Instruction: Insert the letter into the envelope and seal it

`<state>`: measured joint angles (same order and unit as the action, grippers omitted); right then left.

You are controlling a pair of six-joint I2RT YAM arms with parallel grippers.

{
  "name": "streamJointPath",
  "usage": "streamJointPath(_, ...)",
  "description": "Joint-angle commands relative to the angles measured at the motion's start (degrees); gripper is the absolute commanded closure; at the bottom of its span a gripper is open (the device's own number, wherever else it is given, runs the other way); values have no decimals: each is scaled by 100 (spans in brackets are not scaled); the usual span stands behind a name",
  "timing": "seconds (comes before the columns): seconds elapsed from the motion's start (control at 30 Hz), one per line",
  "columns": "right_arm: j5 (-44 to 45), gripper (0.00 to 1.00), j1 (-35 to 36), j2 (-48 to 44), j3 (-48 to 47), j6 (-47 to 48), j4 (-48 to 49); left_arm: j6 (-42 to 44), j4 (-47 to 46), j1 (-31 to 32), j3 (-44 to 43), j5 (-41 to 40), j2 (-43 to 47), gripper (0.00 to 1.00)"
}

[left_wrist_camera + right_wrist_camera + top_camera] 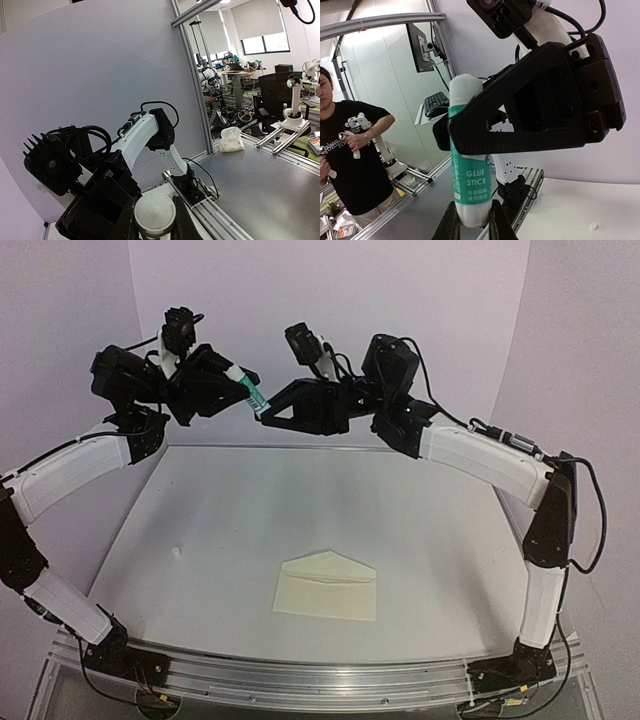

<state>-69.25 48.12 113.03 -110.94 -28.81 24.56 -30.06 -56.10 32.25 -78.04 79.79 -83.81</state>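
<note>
The cream envelope (pixel 326 586) lies flat on the table near the front middle, its triangular flap pointing away from me. The letter is out of view. A green and white glue stick (pixel 251 394) is held high above the table's far side between both grippers. My left gripper (pixel 242 382) is shut on its white cap end (pixel 155 212). My right gripper (pixel 263 411) is shut on its bottom end; in the right wrist view the stick (pixel 468 175) stands upright between my fingers (pixel 451 225), with the left gripper's black finger (pixel 520 115) clamped across its top.
A small white speck (pixel 176 552) lies on the table (pixel 440 540) left of the envelope. White backdrop panels close the back and sides. The metal rail (pixel 320 675) runs along the near edge. A person (pixel 350 150) stands beyond the cell.
</note>
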Motion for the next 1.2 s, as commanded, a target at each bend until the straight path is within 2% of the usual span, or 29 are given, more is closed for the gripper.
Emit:
streamJointPath(0.0,119,100,-250,156,-453,-1046,1170,-140,-177,115,108,1054,241,100)
streamJointPath(0.3,9,100,-315,752,-1060,-2508,2408,-206,-236,124,129,957,223,100)
streamJointPath(0.33,145,94,-333,729,-992,-2481,2419,-220,-158,124,128,859,226,100)
streamJointPath(0.43,838,62,-357,294,-235,-1819,2370,-167,275,86,114,461,273,100)
streamJointPath(0.47,1158,38,-360,-16,249,-1343,2278,-153,469,43,106,305,288,100)
streamJointPath(0.5,1549,19,-359,-262,580,-906,2025,-126,639,-2,80,111,296,100)
streamJointPath(0.53,1966,11,-346,-557,965,-366,1710,-71,876,-63,43,-82,297,100)
streamJointPath(0.57,2418,9,-322,-904,1419,256,1382,13,1165,-132,-2,-262,296,100)
streamJointPath(0.7,4421,9,127,-1895,2547,2341,322,383,1866,-253,-164,-807,287,100)
streamJointPath(0.83,6232,14,860,-2285,2810,3822,-240,481,2133,-250,-203,-990,234,100)
streamJointPath(1.03,8443,25,1678,-2091,2532,4989,-556,617,2383,-254,-263,-1134,179,100)
streamJointPath(1.17,9497,34,1924,-1882,2310,5453,-560,624,2399,-252,-282,-1133,172,100)
